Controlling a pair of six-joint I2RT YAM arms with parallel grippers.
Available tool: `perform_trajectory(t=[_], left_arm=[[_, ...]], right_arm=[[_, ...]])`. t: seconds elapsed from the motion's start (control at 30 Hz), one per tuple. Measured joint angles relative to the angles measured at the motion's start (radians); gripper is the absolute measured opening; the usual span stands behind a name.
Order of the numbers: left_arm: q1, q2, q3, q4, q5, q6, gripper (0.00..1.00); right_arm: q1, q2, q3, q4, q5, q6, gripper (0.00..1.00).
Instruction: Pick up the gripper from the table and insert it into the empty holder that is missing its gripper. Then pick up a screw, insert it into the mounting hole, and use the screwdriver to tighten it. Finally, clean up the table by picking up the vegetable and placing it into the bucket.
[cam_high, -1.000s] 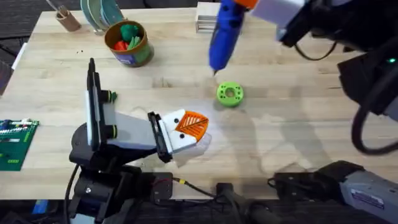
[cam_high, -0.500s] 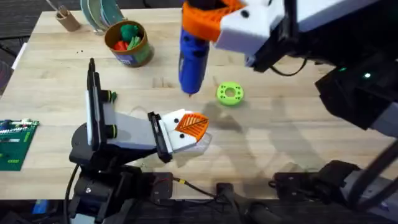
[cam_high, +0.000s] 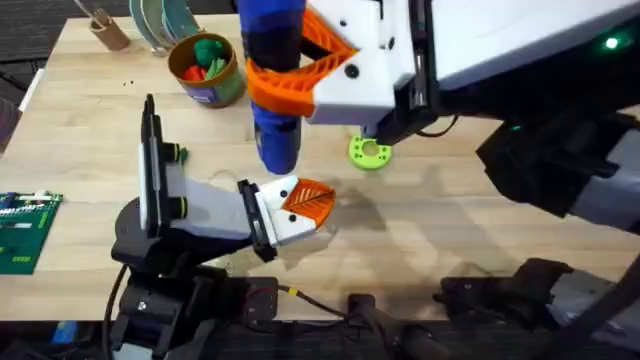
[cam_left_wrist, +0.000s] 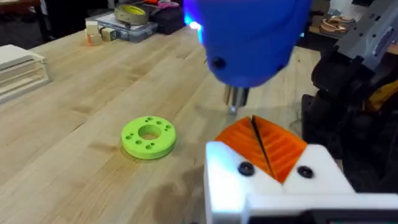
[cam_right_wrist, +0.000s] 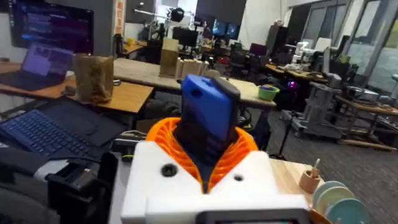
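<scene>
I'm holding the screwdriver (cam_high: 272, 90) clamped in the right gripper (cam_high: 300, 75), tip hovering just above the holder (cam_left_wrist: 273, 180); left gripper (cam_high: 262, 215) is closed and empty. Risk: tip missing the screw and slipping off.

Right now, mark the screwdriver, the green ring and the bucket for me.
screwdriver (cam_high: 272, 75), overhead view, on its blue handle.
green ring (cam_left_wrist: 148, 135), left wrist view, on its flat top face beside the hole.
bucket (cam_high: 232, 82), overhead view, on its yellow-brown side wall.
</scene>
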Motion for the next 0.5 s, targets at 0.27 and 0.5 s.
perform_trajectory(t=[0.27,0.5], left_arm=[[0.000,0.000,0.000,0.000,0.000,0.000,0.003],[0.000,0.000,0.000,0.000,0.000,0.000,0.003]], right_arm=[[0.000,0.000,0.000,-0.033,-0.038,0.000,0.030],[0.003,0.002,0.000,-0.083,-0.041,0.001,0.029]])
